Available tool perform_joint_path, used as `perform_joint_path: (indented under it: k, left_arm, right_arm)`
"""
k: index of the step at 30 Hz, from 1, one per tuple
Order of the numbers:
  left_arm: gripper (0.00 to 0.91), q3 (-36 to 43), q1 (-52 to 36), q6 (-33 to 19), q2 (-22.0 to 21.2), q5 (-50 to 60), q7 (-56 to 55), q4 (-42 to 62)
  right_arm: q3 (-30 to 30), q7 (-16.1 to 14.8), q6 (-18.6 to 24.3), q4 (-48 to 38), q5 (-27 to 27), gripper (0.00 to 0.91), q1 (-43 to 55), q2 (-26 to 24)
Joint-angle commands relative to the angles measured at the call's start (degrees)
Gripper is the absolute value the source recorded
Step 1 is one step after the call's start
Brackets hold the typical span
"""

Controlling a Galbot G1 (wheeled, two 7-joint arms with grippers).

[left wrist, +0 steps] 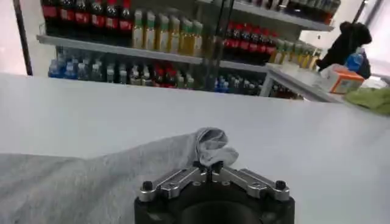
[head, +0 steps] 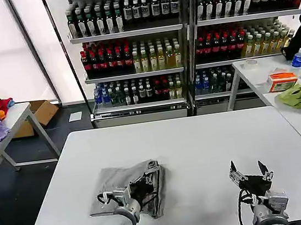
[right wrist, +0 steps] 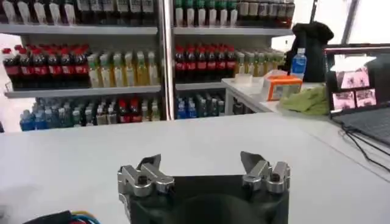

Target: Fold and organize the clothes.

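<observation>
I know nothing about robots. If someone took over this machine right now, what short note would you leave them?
Left end effector: shut on a bunched fold of the grey T-shirt, low over the white table.
Right end effector: open, holding nothing, above bare table at the robot's right.
T-shirt: a rumpled, partly folded bundle near the table's front edge on the robot's left.
Done: some folding started.
Left: finish the folds, flatten it, set it down tidily.

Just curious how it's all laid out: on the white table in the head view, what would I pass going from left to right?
Grey T-shirt with the left gripper shut on it → bare white table → right gripper, jaws open.
</observation>
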Motion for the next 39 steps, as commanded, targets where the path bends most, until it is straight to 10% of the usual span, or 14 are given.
perform_joint_path:
  k: [1,2,3,21,39]
  left_arm:
    - [0.05,0.4,1.7,-0.6,0.7,3.8,3.3,-0.3]
    - [0.786,0.6,2.3,-0.7,0.7,4.3,3.6,-0.2]
    - [0.907,0.8,2.5,-0.7,0.6,4.8,3.9,-0.4]
    - [0.907,4.2,4.8,-4.2,-1.8,-20.7,2.1,-11.9]
    - [0.907,-20.5,5.9,-6.7,15.7,0.6,3.5,-2.4]
  right_arm:
    - [0.1,0.0,0.0,-0.2,0.0,0.907,0.2,0.0]
    - [0.0,0.0,0.0,-0.3,-0.1,0.907,0.3,0.0]
    - [-0.1,0.1,0.0,-0.3,-0.1,0.907,0.3,0.0]
    - [-0.3,0.2,-0.1,-1.1,0.0,0.907,2.3,-0.9]
    - [-5.2,0.4,-0.4,-3.1,0.0,0.907,6.7,-1.5]
